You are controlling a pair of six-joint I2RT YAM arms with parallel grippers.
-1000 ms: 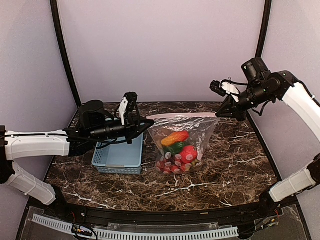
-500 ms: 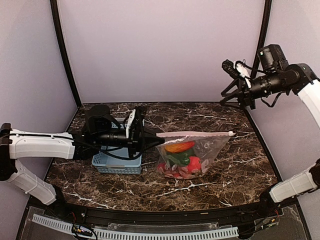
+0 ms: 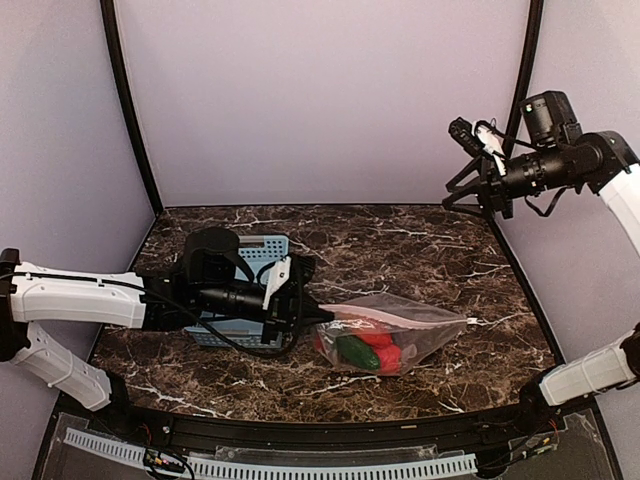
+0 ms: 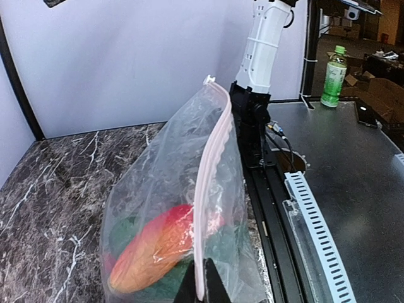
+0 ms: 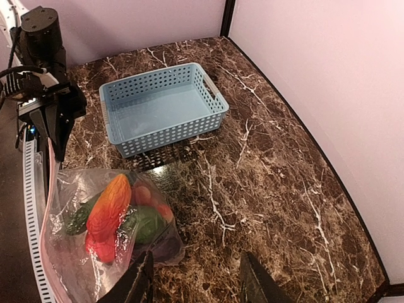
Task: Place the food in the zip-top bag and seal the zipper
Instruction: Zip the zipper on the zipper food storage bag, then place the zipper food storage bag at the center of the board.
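The left gripper (image 3: 312, 314) is closed on the left end of the zipper (image 3: 400, 320); in the left wrist view its fingertips (image 4: 199, 287) pinch the pale strip (image 4: 211, 164), which runs away from them along the top edge of the zip-top bag (image 4: 170, 208). The strip reads there as a single flat band, but whether it is pressed shut along its full length cannot be determined. The zip-top bag (image 3: 420, 335) is held up by its mouth with its filled bottom on the marble table (image 3: 420, 250), near the front edge and just right of the left gripper, with its mouth edge stretching rightward. The food (image 3: 365, 350) sits inside the bag, bunched at the end nearest the left gripper. The right wrist view shows the orange-red pepper (image 5: 108, 205) on top, with the green avocado (image 5: 145, 221) and the cucumber (image 5: 79, 218) beside it. The light blue basket (image 5: 161, 107) stands behind the left arm, close to the bag. The right gripper (image 3: 472, 130) is raised high at the rear right, well apart from the bag, its jaws (image 5: 196, 284) spread and holding nothing.
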